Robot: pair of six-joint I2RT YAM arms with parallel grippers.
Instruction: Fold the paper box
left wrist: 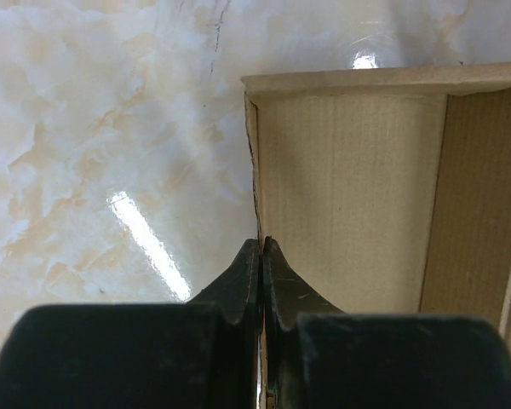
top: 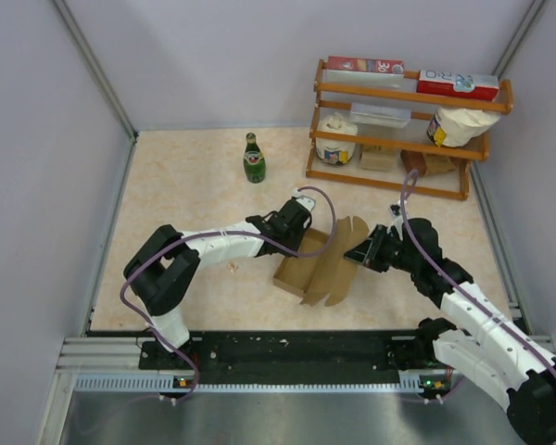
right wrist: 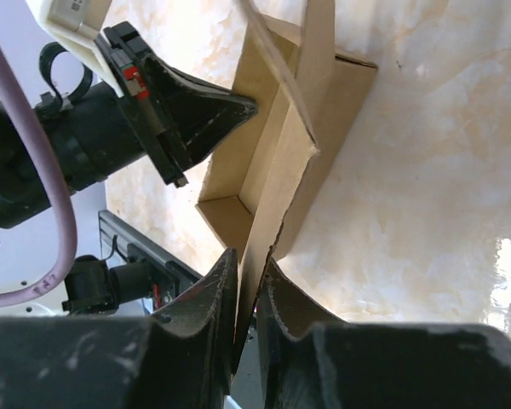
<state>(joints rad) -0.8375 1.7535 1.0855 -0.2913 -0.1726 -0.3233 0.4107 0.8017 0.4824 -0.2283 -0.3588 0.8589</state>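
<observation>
Counter (top: 195, 176): pale marbled top, glossy. A pushed box may skid on it.

Paper box (top: 320, 264): plain brown card at mid-counter, between my two arms. It is part-formed. There is a shallow tray with raised walls on the left, and loose flaps fan out on the right and near sides. I judge the fold about half done.

Left jaws: pinched fully together on the top edge of the tray's left wall, which runs straight into their seam in the left wrist view. This is the anchor.

Right jaws: drawn narrow around the right-hand flap (right wrist: 279, 204), which stands on edge in the gap. The pads are at or nearly at the card.

Recommendations for the step in hand:
- Confirm the right grip is firm before any move, as the flap is thin and can slip out sideways.
- Swing the flap leftward over the tray about its own crease, in an arc and not a straight push.
- Hold the left side fixed against that push so the tray does not slide or twist.
- Watch that the two sets of jaws do not meet over the tray.
</observation>
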